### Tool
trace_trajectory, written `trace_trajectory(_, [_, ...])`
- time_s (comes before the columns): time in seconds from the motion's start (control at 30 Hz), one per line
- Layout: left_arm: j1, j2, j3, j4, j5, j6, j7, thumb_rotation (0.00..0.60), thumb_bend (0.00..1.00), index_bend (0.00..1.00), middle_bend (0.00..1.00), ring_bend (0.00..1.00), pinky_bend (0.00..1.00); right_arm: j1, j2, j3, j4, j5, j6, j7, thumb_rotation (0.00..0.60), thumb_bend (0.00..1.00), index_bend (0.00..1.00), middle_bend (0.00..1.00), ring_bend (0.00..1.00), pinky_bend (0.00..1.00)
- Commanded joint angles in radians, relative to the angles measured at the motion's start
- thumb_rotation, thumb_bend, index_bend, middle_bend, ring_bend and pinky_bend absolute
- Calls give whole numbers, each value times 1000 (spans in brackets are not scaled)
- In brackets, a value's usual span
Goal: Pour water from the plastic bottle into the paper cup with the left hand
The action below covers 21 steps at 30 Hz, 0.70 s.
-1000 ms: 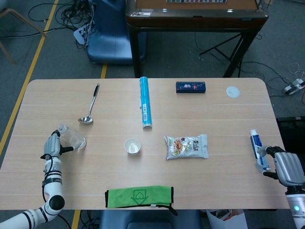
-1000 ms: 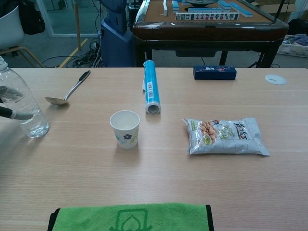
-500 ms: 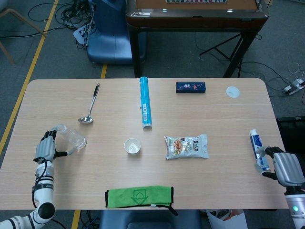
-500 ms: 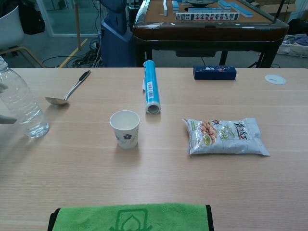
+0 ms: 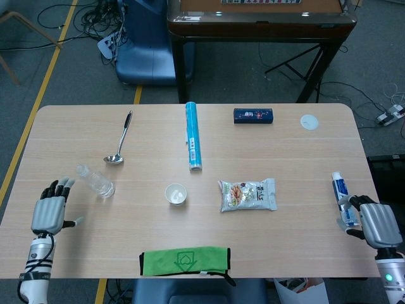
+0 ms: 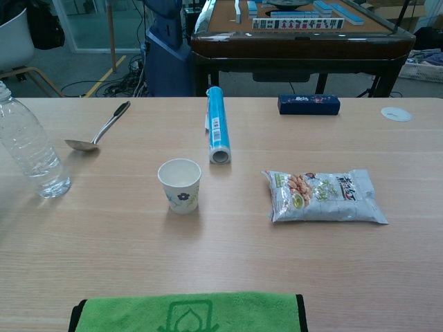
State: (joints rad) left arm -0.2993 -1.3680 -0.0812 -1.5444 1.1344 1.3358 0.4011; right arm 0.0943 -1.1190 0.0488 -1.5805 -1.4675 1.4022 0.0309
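The plastic bottle (image 5: 95, 182) stands upright on the left part of the tabletop (image 5: 304, 152), clear, with nothing touching it. To its right, near the middle of the tabletop, the paper cup (image 5: 175, 194) stands upright with its mouth open, well apart from the bottle. The left hand (image 5: 49, 209) hovers at the near left edge, to the left of the bottle and apart from it, fingers (image 5: 57, 188) spread and holding nothing.

Just beyond the bottle lies a metal ladle (image 5: 120, 140), its bowl toward the near side. A blue roll (image 5: 193, 144) lies lengthwise past the cup, one end pointing at it. Right of the cup lies a snack packet (image 5: 247, 194), flat on the wood. Farther off sits a dark blue box (image 5: 253, 115), and to its right a small round white lid (image 5: 309, 121). A green cloth (image 5: 184, 261) lies along the near edge in front of the cup.

At the near right edge the right hand (image 5: 374, 223) hovers beside a toothpaste tube (image 5: 342, 198); its fingers are curled by the tube's near end, but I cannot tell whether they grip it.
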Motion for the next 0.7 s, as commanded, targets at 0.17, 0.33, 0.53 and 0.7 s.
trace_trajectory(0.17, [65, -12, 90, 83, 211, 132, -29, 600, 72, 252, 195, 168, 266, -1, -23, -1, 4, 9, 6, -86, 600, 233, 453, 497, 410, 658])
trace_trajectory(0.33, [95, 25, 139, 53, 282, 149, -36, 600, 72, 351, 357, 293, 374, -4, -26, -2, -5, 14, 8, -116, 600, 233, 453, 497, 410, 657])
trace_trajectory(0.53, [117, 78, 156, -45, 276, 133, 13, 600, 72, 369, 382, 312, 411, -6, -25, 1, -6, 31, 5, -136, 600, 233, 453, 497, 410, 658])
trace_trajectory(0.7, [123, 113, 136, -80, 264, 134, 38, 600, 72, 375, 388, 314, 444, -7, -24, 3, 1, 48, -6, -135, 600, 233, 453, 497, 410, 658])
